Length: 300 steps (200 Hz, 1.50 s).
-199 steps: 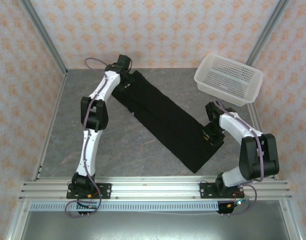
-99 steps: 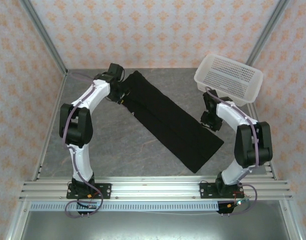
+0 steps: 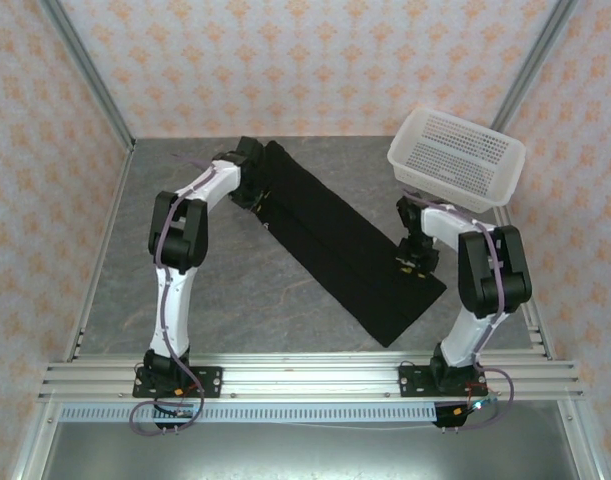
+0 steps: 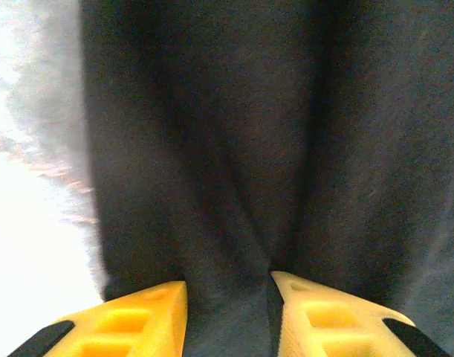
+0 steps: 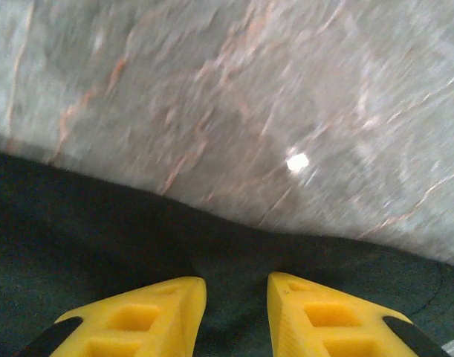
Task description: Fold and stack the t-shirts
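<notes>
Black cloth t-shirt (image 3: 335,240): 1, folded into a long strip w/ plain side up, flat on the table. It runs diagonally from well left of the basket to a spot nearer the arm bases than the basket.
White perforated plastic basket (image 3: 440,185): 1, at far right corner of the table, apart from the shirt.
Grey marbled table top (image 3: 235,290): 1, bare around the strip.
Left gripper (image 3: 254,190): 1, at the strip's far end, well left of the basket. In wrist view its 2 yellow fingers (image 4: 228,282) stand narrow, pinching a crease of shirt (image 4: 234,149).
Right gripper (image 3: 417,262): 1, just nearer than the basket, on the strip's right edge. Wrist view: 2 yellow fingers (image 5: 236,279) narrow over cloth (image 5: 78,223), table (image 5: 212,89) beyond. Can't tell if clamped.
</notes>
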Motion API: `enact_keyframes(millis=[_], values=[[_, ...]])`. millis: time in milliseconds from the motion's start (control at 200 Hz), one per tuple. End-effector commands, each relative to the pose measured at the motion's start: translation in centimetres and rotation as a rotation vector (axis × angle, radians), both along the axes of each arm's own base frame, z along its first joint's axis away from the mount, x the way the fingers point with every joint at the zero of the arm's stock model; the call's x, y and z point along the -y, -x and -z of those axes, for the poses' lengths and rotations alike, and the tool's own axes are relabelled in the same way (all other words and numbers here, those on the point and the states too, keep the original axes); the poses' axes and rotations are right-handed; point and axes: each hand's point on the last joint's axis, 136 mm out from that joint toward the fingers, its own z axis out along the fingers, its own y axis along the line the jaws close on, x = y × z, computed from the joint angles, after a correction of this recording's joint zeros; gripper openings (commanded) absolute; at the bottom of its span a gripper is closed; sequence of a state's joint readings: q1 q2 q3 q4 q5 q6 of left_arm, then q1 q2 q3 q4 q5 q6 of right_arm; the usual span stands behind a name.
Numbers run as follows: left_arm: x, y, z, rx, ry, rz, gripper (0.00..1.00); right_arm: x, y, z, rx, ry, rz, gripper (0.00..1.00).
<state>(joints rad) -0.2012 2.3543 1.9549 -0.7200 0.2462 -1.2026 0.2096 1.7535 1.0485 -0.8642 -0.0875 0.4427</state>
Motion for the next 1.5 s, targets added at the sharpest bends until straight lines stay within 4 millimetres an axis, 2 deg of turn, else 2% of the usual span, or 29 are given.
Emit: enact_keyframes(millis=[0,240,365,490,641,711,776,906,1006,1081,1156,1246,1291,1311,1496], values=[[-0.5,-1.1,1.9,-0.017,-0.058,0.017,0.34,-2.3,3.5,1.2,-0.077,-0.053,0.036,0.32],[1.7,-6.3,2.9,0.072,-0.01,0.096,0.34,-8.6,7.5,1.9,-0.097,-0.185,0.096,0.32],[3.0,-8.8,2.4,0.151,0.027,0.112,0.34,-11.8,8.9,2.9,-0.1,-0.237,0.128,0.32],[4.7,-11.2,2.1,0.247,0.102,0.12,0.34,-14.9,8.4,3.3,-0.076,-0.286,0.154,0.33],[6.5,-13.3,0.5,0.351,0.17,0.157,0.32,-18.0,7.3,2.9,-0.062,-0.352,0.192,0.33],[6.9,-13.5,-0.7,0.371,0.172,0.18,0.32,-19.3,7.0,2.6,-0.065,-0.388,0.213,0.34],[6.3,-12.8,-2.1,0.359,0.129,0.204,0.35,-19.8,7.0,2.4,-0.074,-0.409,0.238,0.34],[1.9,-9.7,-5.9,0.283,-0.104,0.217,0.49,-19.2,6.9,0.8,-0.045,-0.402,0.263,0.36],[-1.3,-7.1,-10.5,0.278,-0.269,0.223,0.55,-18.4,6.4,-1.2,-0.007,-0.397,0.238,0.4],[-2.4,-4.6,-13.4,0.287,-0.313,0.24,0.55,-17.6,6.1,-2.7,0.019,-0.39,0.206,0.44],[-2.5,-0.9,-13.9,0.241,-0.296,0.285,0.52,-16.0,6.0,-3.8,0.048,-0.374,0.154,0.46],[-1.8,5.2,-12.3,0.141,-0.223,0.365,0.49,-14.2,6.0,-4.6,0.076,-0.377,0.075,0.48],[-0.9,8.7,-10.9,0.085,-0.158,0.405,0.45,-13.4,6.3,-5.0,0.076,-0.385,0.023,0.5],[-0.5,10.5,-11.0,0.074,-0.128,0.42,0.44,-13.1,6.5,-5.1,0.076,-0.389,-0.003,0.51],[4.9,26.9,-6.0,-0.154,0.048,0.644,0.44,-11.6,9.2,-5.9,0.023,-0.389,-0.212,0.58]])
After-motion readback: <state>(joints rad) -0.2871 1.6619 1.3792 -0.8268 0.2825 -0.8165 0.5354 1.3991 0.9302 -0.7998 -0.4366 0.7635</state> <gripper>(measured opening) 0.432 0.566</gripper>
